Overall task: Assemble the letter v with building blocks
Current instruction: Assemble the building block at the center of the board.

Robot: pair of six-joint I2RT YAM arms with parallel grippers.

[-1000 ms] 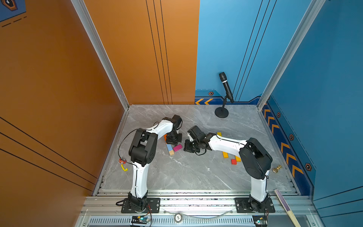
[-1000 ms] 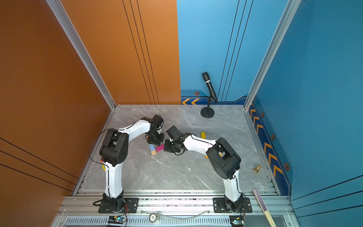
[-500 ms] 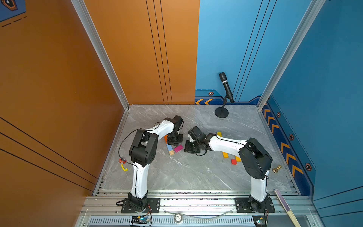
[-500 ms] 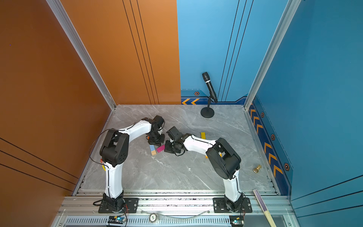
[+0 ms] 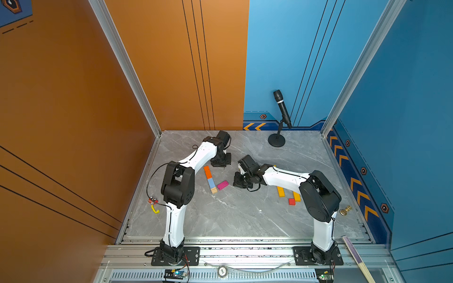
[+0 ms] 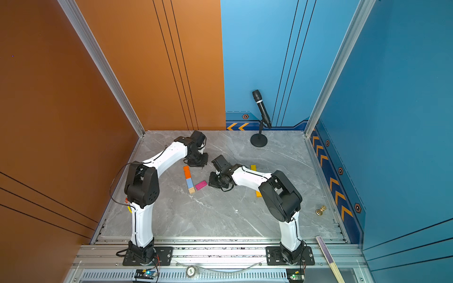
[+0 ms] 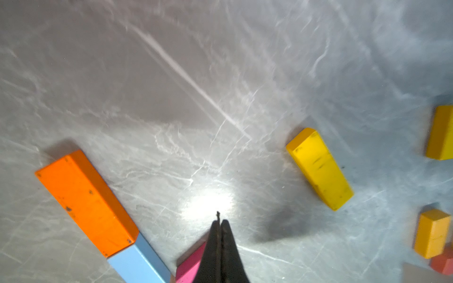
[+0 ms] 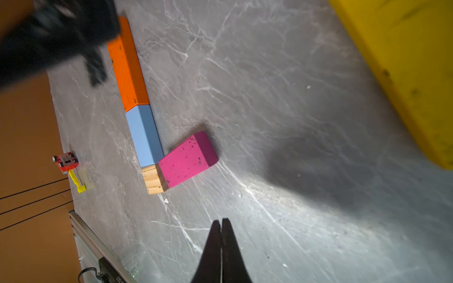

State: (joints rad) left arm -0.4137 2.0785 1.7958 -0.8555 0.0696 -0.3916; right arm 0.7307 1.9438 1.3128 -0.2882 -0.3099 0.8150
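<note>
- In both top views I look down on a grey marbled table [image 5: 232, 215]. An orange wall [image 5: 73, 98] closes its left edge and part of the far edge, and a blue wall [image 5: 404, 98] closes the rest.
- A metal rail [image 5: 245, 252] along the near edge carries both arm bases.
- A microphone [image 5: 282, 110] on a round stand sits by the far edge, and a brass knob [image 5: 345, 210] lies by the right edge.
- Left of the table's middle, an orange block [image 5: 207, 171], a light blue block [image 5: 210, 183] and a wood block [image 5: 214, 190] lie end to end in a slanted line. A pink block [image 5: 222, 185] angles away from the wood end.
- The left gripper [image 5: 220, 161] hangs just past the orange block's far end. The right gripper [image 5: 241, 182] is near the pink block, on the side toward the right edge.
- Two amber blocks [image 5: 281, 191] and a red cube [image 5: 291, 201] lie toward the right edge, beside the right arm.
- In a top view a yellow block [image 6: 253, 167] shows beyond the right forearm.
- Left wrist view: the left gripper [image 7: 220, 221] is clenched on nothing above bare marble with a bright glare spot. The orange block [image 7: 85, 203], light blue block [image 7: 139, 264], pink block [image 7: 188, 267] and yellow block [image 7: 318, 169] lie around it.
- Right wrist view: the right gripper [image 8: 221, 221] has its fingers pressed together with only a hairline between them, and it is empty. The pink block [image 8: 187, 159] butts against the wood block [image 8: 153, 180]. The yellow block [image 8: 404, 61] looms close and is cut off by the frame.
</note>
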